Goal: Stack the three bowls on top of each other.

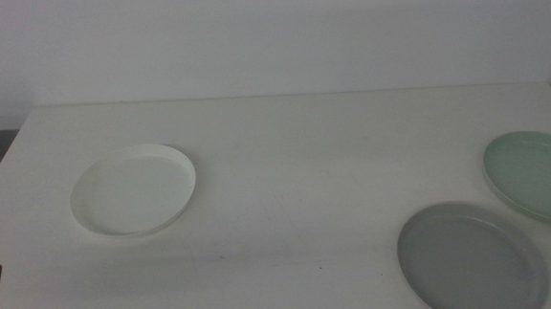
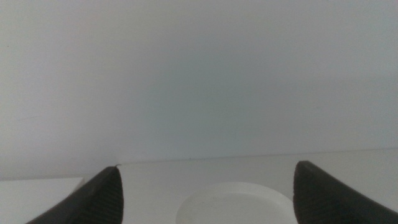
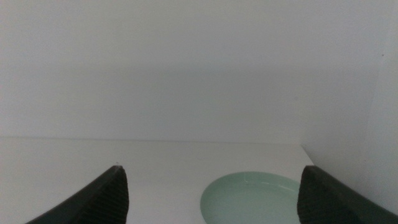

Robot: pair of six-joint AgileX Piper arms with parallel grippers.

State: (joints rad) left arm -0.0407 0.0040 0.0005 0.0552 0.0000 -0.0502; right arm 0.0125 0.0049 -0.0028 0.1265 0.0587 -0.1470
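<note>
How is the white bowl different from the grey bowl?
The white bowl is white and sits alone on the table's left side; the grey bowl is grey and sits at the right front, close beside the mint green bowl. Both are shallow, round, empty, and untouched by any gripper.

One bowl (image 1: 134,191) far left, two others (image 1: 537,175) (image 1: 472,258) side by side at right.

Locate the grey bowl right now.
In the middle view the shallow round grey bowl sits on the white table near the front right, just in front and left of the pale mint green bowl, not touching it.
</note>
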